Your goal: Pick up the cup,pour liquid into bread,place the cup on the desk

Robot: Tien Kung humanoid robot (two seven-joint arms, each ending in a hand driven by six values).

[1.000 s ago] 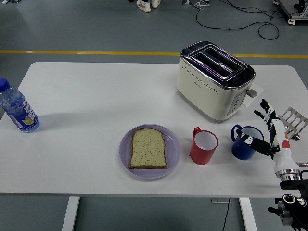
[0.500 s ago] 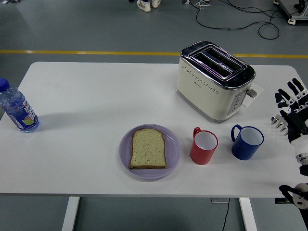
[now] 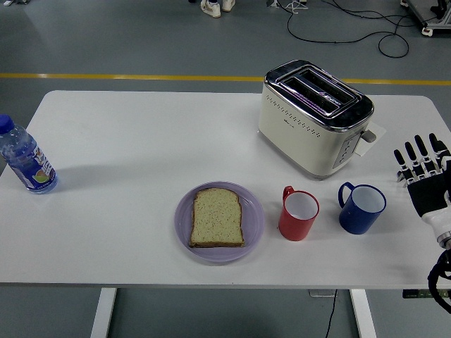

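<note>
A blue cup (image 3: 362,208) stands upright on the white table (image 3: 141,134), its handle turned to the left. Left of it is a red cup (image 3: 299,214), also upright with a white inside. A slice of bread (image 3: 218,217) lies flat on a lilac plate (image 3: 184,227) near the front edge. My right hand (image 3: 423,167) hovers at the table's right edge, fingers spread and pointing up, holding nothing, a short gap to the right of the blue cup. No left arm shows.
A cream and chrome toaster (image 3: 314,116) stands behind the cups at the back right. A water bottle (image 3: 25,158) with a blue cap stands at the far left edge. A metal rack is hidden behind my right hand.
My right hand has let go of the blue cup's side, pulled back to the right and opened its fingers. The blue cup stays where it stood.
</note>
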